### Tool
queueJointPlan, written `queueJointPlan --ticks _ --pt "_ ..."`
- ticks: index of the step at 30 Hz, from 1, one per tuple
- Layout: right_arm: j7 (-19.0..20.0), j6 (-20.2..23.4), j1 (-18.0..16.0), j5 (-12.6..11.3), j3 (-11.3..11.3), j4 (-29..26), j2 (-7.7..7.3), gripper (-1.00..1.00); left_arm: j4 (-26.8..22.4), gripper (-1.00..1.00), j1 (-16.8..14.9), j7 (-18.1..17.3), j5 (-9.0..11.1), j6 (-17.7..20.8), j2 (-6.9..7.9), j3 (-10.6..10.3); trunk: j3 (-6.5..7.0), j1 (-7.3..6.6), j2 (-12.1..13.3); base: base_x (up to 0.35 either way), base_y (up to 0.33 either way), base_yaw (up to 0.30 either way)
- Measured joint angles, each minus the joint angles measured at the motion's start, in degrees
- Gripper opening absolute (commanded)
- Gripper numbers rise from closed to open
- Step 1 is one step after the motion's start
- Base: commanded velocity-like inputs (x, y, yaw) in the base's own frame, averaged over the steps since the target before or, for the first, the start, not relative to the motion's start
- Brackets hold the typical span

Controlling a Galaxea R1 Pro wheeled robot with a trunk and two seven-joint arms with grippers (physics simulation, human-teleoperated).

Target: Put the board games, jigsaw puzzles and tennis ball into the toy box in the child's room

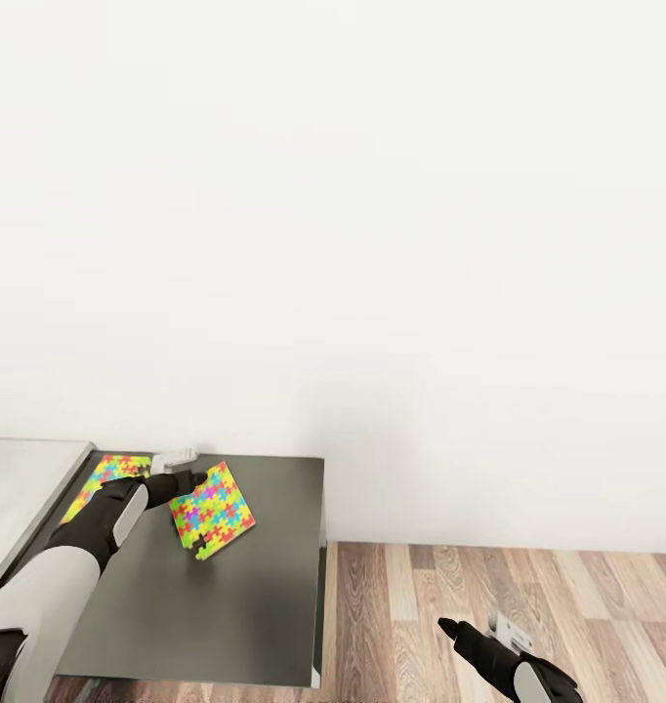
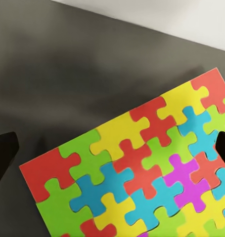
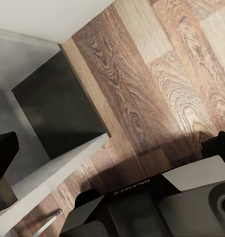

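1. Head view: one jigsaw puzzle [image 1: 212,510] sits tilted above the dark-grey wing of the table [image 1: 226,615], one edge raised and its lower corner near the surface. The left gripper [image 1: 182,482] is at its upper left edge and appears to pinch it, though the contact itself is too small to confirm.
2. Left wrist view: the same puzzle [image 2: 142,168] lies between two dark fingertips [image 2: 3,153] standing apart at the picture's edges. Whether they press on the puzzle's edges I cannot tell.
3. A second jigsaw puzzle [image 1: 97,480] lies flat at the back of the dark wing, partly behind the left forearm, beside the light-grey top [image 1: 20,488].
4. The right gripper [image 1: 470,633] hangs low over the wood-plank floor [image 1: 567,586], well apart from the table; its fingers seem spread and hold nothing.
5. Progress, as a judgement: early to middle. Neither puzzle is in the toy box; one seems to be mid-lift, the other untouched. The box, board games and tennis ball cannot be assessed.
6. Remaining: carry the lifted puzzle to the box, then fetch the second.
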Motion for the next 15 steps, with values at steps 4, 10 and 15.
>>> queueJointPlan --ticks 4,10,15 --pt "0.0 -0.4 0.0 0.0 0.0 0.0 0.00 1.00 0.0 1.00 0.0 0.0 0.0 0.0 0.00 0.0 -0.38 0.00 0.0 0.000 0.000 0.000" --pt "0.2 -3.4 0.0 0.1 0.0 1.3 0.00 1.00 0.0 1.00 0.0 0.0 0.0 0.0 0.00 0.0 -0.95 0.00 0.0 0.000 0.000 0.000" --pt "0.2 -4.0 0.0 0.1 0.1 2.1 0.00 1.00 0.0 1.00 0.0 0.0 0.0 0.0 0.01 0.0 -1.42 0.00 0.0 0.000 0.000 0.000"
